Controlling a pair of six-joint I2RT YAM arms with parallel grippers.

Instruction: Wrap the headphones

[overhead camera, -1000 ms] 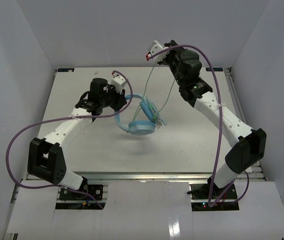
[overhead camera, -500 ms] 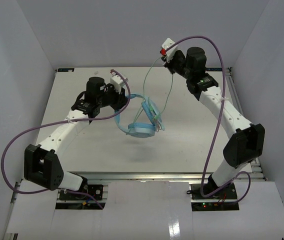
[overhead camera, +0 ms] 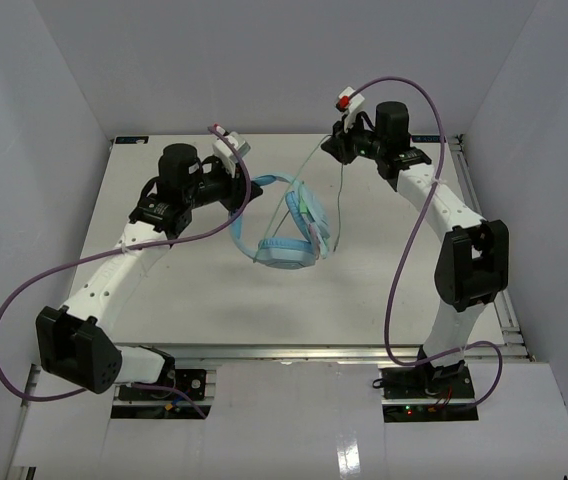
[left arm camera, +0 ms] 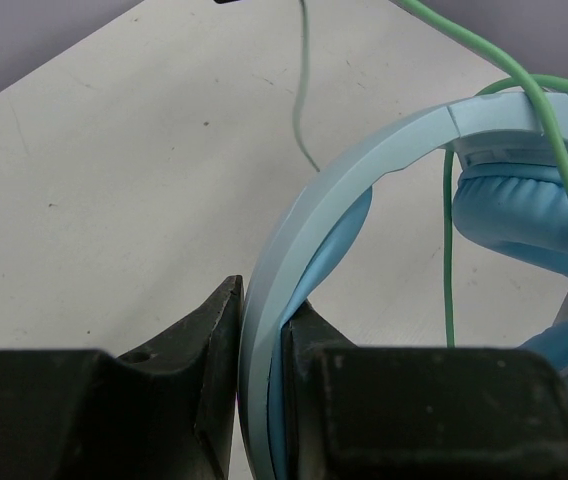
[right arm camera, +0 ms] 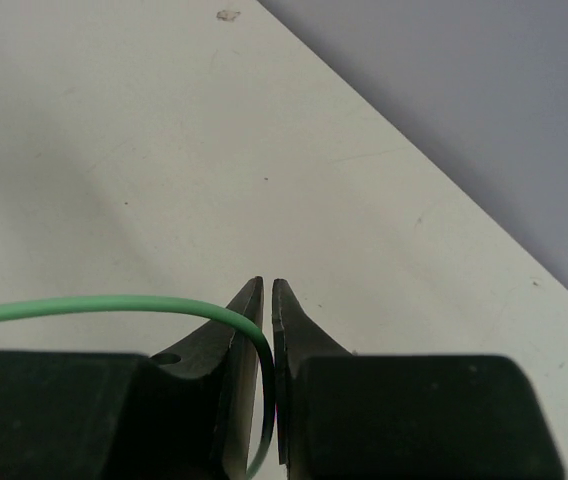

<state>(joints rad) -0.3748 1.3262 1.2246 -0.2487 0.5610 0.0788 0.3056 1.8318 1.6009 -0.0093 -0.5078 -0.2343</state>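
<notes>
Headphones (overhead camera: 299, 222) held between two hands near the counter's (overhead camera: 384, 285) middle
The left hand (overhead camera: 239, 188), at ten o'clock from the earcups (overhead camera: 286, 257), is clamped on the light blue headband (left arm camera: 364, 180); the right hand (right arm camera: 268, 288), at one o'clock, is pinched together on the thin green cable (right arm camera: 104, 304), which slants down to the earcups

The light-blue headphones (overhead camera: 286, 253) sit tilted, headband (left arm camera: 309, 215) arching up leftward, padded earcups (left arm camera: 524, 210) low, thin green cable (right arm camera: 94, 303) looped across them, rising far-right.
</notes>
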